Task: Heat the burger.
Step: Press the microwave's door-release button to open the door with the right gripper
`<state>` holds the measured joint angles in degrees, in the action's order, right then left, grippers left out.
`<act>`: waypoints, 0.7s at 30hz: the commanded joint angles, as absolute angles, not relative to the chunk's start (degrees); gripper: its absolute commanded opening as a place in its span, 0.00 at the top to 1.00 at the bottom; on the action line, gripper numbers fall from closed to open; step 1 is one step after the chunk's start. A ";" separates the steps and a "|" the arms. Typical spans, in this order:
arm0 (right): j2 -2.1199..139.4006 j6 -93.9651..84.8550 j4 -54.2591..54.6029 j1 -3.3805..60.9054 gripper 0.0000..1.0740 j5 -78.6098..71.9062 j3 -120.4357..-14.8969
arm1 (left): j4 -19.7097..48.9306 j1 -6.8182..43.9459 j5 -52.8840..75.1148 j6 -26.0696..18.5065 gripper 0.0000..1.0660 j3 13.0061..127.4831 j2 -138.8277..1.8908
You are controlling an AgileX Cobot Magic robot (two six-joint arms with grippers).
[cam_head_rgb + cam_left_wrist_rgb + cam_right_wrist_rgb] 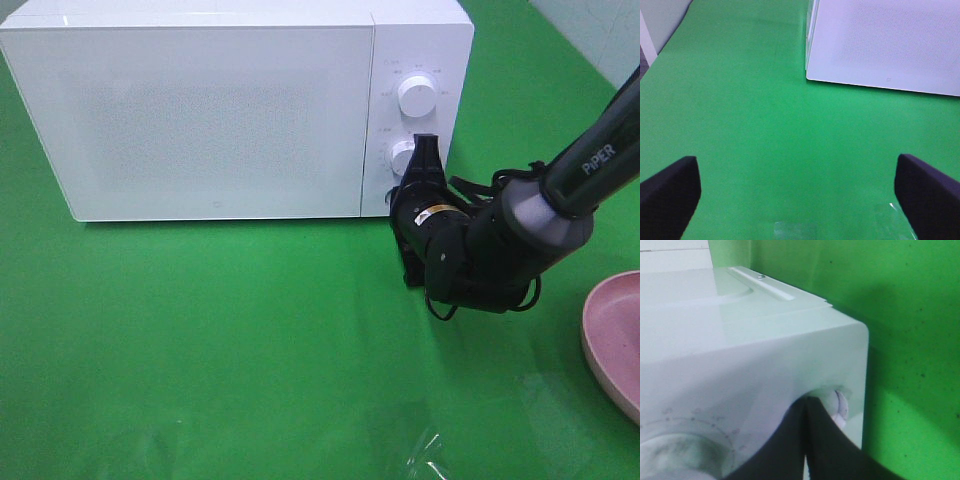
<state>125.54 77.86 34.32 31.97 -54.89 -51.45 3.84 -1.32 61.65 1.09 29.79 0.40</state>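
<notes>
Exterior high view, my right gripper [427, 145] clenched at 2 o'clock of lower microwave knob [401, 157], my left gripper [797, 195] released above table [750, 125].

Right arm [590, 160]: enters the high view from 2 o'clock and slopes down toward centre. Wrist [450, 250] is bent, turning the tool up toward 12 o'clock. Right gripper [427, 145]: jaws closed flush, tips together. Its wrist view agrees, with the two dark fingers [830, 450] meeting along one seam. Left gripper [800, 200]: jaws spread wide, with only the two dark finger pads [670, 195] showing, well apart.
</notes>
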 commanded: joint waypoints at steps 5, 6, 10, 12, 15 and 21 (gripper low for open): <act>128.46 77.18 37.01 29.85 1.00 -73.45 -61.25 | 4.24 -1.20 61.19 1.15 0.08 29.68 1.20; 129.20 77.18 37.01 29.85 1.00 -73.45 -62.28 | 4.24 -1.20 61.19 1.15 0.08 29.68 1.20; 129.32 77.01 37.01 29.85 1.00 -73.22 -62.51 | 4.24 -1.20 61.19 1.15 0.08 29.68 1.20; 129.32 77.01 37.01 29.85 1.00 -72.94 -62.51 | 4.24 -1.20 61.19 1.15 0.08 29.68 1.20; 129.32 76.55 37.01 29.85 1.00 -72.48 -62.51 | 4.24 -1.20 61.19 1.15 0.08 29.68 1.20; 129.32 75.86 37.01 29.85 1.00 -70.42 -62.45 | 4.24 -1.20 61.19 1.15 0.08 29.68 1.20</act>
<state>128.63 75.86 41.71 33.58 -55.12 -55.81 3.84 -1.32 61.65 1.09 29.79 0.40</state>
